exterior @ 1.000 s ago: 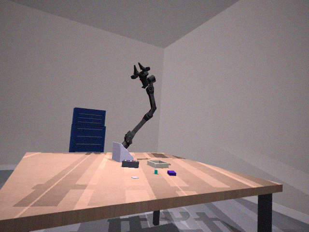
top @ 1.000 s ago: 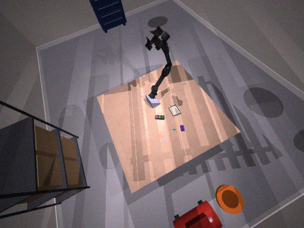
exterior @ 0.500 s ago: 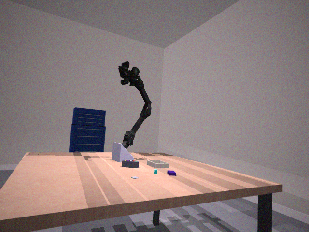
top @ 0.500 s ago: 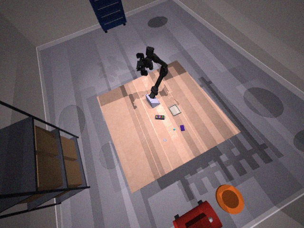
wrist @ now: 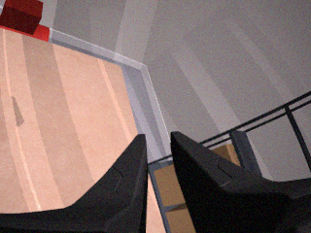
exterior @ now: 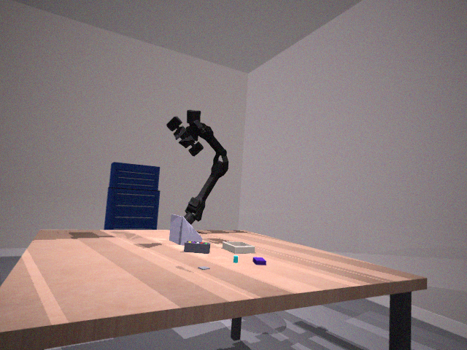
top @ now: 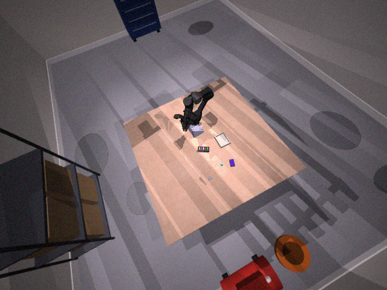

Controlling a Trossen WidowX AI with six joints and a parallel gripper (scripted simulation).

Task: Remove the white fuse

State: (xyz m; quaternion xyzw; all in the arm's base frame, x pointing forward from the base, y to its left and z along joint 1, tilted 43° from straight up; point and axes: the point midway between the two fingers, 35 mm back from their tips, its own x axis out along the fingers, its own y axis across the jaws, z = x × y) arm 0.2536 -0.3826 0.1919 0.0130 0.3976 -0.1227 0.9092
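Note:
The dark fuse block (top: 203, 150) (exterior: 196, 246) sits on the wooden table with a row of coloured fuses in its top. The fuses are too small here for me to pick out the white one. The white tray (top: 219, 135) (exterior: 233, 249) lies just right of the block and looks empty. My gripper (top: 177, 116) (exterior: 175, 124) (wrist: 157, 140) is high above the table, near the arm's base and far from the block. It points out over the table's edge. Its fingers stand close together with nothing between them.
A grey wedge (top: 196, 130) (exterior: 181, 230) stands at the arm's base. A purple block (top: 231, 162) (exterior: 259, 260), a small cyan piece (top: 221, 164) (exterior: 236, 258) and a flat grey piece (top: 210, 178) (exterior: 203, 267) lie nearer the front. A blue cabinet (top: 139, 15) (exterior: 131, 195), a shelf (top: 46, 202) and a red machine (top: 250, 276) (wrist: 22, 12) stand on the floor.

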